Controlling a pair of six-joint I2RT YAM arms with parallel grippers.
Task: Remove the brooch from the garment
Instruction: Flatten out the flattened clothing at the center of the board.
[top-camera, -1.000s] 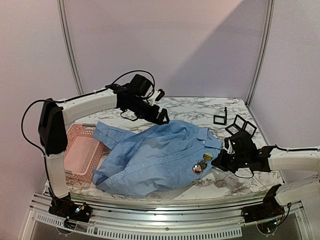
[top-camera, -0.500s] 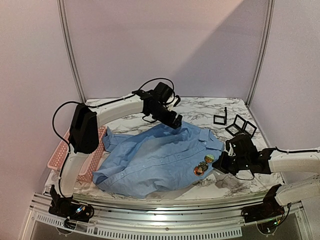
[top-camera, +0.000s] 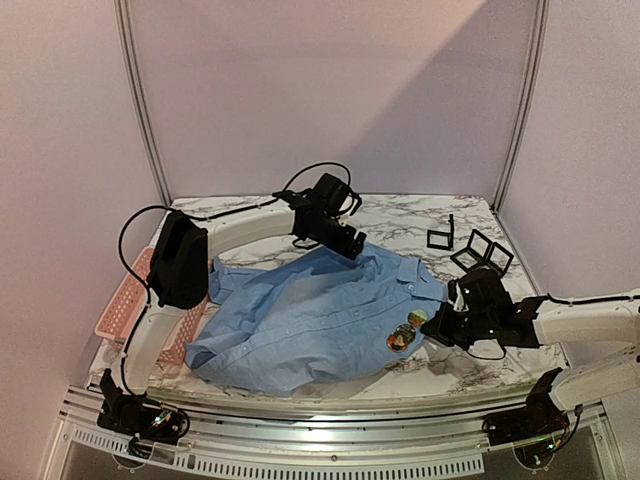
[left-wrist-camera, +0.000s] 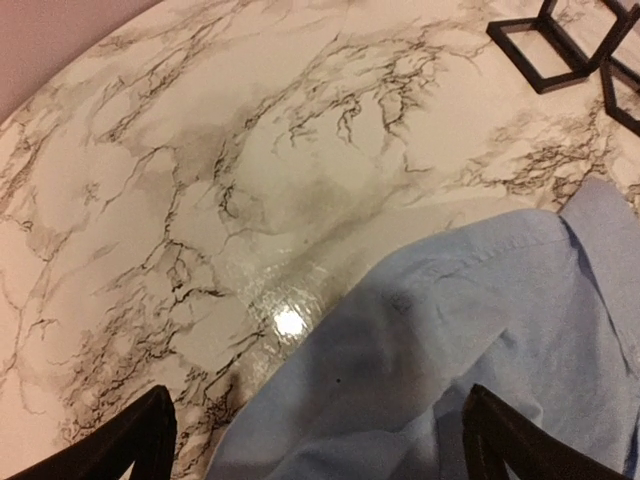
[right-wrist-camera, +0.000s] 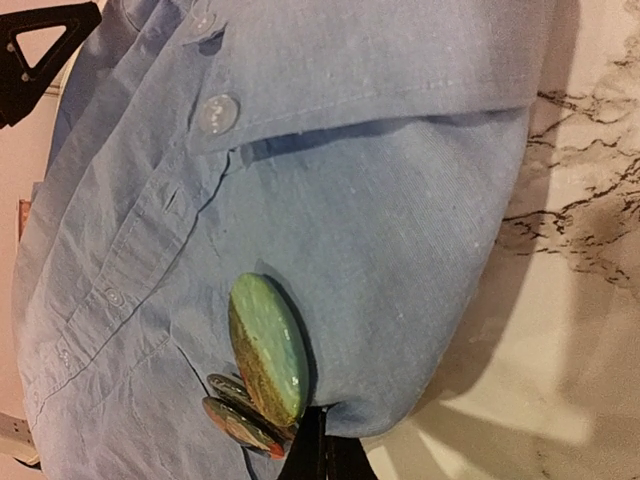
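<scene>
Your right claw (top-camera: 441, 329), pressed together, sits at the shirt (top-camera: 300, 315) hem toward the near right corner of the marble bench (top-camera: 400, 212). It is just beside the green brooch (right-wrist-camera: 268, 350) pinned there. The shirt sprawls wrinkled across the bench's middle. Toward the far edge, your left claw (top-camera: 347, 243) hangs spread wide over the shirt's far border.
</scene>
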